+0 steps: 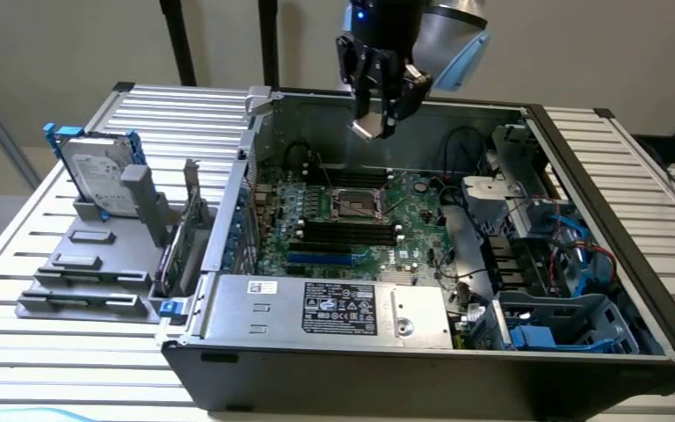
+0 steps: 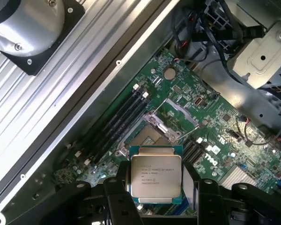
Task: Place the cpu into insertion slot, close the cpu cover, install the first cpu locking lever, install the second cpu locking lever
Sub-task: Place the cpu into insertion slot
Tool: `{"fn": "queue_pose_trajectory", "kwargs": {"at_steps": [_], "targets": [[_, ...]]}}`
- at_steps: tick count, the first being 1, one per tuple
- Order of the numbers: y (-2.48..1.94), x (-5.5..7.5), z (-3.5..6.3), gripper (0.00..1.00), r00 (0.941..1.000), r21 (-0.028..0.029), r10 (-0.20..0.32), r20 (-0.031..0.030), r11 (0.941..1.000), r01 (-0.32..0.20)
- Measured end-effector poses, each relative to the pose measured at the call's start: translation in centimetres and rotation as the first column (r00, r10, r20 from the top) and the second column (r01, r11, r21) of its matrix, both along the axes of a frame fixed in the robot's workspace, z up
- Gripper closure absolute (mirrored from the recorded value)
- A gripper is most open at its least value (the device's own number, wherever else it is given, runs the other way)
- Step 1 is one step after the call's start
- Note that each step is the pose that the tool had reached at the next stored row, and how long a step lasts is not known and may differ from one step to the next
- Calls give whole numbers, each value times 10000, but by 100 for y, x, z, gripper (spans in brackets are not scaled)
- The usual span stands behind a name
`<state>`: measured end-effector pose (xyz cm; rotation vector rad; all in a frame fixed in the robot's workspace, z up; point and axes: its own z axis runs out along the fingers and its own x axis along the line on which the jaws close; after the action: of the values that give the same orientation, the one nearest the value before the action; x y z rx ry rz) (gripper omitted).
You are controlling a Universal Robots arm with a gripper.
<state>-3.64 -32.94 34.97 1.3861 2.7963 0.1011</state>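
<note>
One robot arm hangs over an open desktop computer case [image 1: 619,352], seen from the exterior view. Its gripper [image 1: 375,123] sits high, near the case's rear wall, and its fingers [image 1: 361,79] are pinching the cpu [image 1: 372,128], a small flat square chip with a pale face. Nothing of the chip touches the board; it is held up in the air.

From the gripper, the insertion slot [image 1: 359,204] lies at about 6 o'clock in the exterior view, well apart and a touch towards the exterior view's left. It is a small square socket with a dark centre and a silvery frame, set in the green motherboard [image 1: 420,211]. The long black memory slots [image 1: 337,233] lie just beyond the socket, again at 6 o'clock.

In the wrist view the cpu [image 2: 155,174] fills the gap between the gripper's [image 2: 155,190] black fingers [image 2: 118,194], printed face to the camera. The insertion slot [image 2: 147,136] shows just past the chip's edge. The cpu cover [image 2: 182,112], a silvery frame, seems swung back off it, leaving the socket bare. The socket's sides look turned askew to the chip's sides, so I judge the two are not yet squared up.
</note>
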Motion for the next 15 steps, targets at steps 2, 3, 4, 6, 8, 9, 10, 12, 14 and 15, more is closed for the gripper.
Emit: {"fn": "queue_pose_trajectory", "kwargs": {"at_steps": [2,3,4,6,8,9,10,12,14,15], "targets": [[0,0,-15,46,9993,0,-365,-4,9993,365],[0,0,-22,46,9985,0,-550,-6,9985,550],[0,0,-29,46,9974,0,-724,-7,9974,724],[0,0,-43,46,9941,-1,-1082,-13,9941,1082],[0,0,-59,46,9895,-2,-1444,-20,9895,1444],[0,0,-67,46,9867,-2,-1628,-24,9867,1628],[0,0,-74,46,9836,-3,-1804,-29,9836,1804],[0,0,-90,46,9765,-5,-2157,-37,9765,2157],[0,0,-105,46,9679,-7,-2513,-48,9679,2513],[0,0,-112,46,9633,-10,-2685,-55,9633,2685]]}}
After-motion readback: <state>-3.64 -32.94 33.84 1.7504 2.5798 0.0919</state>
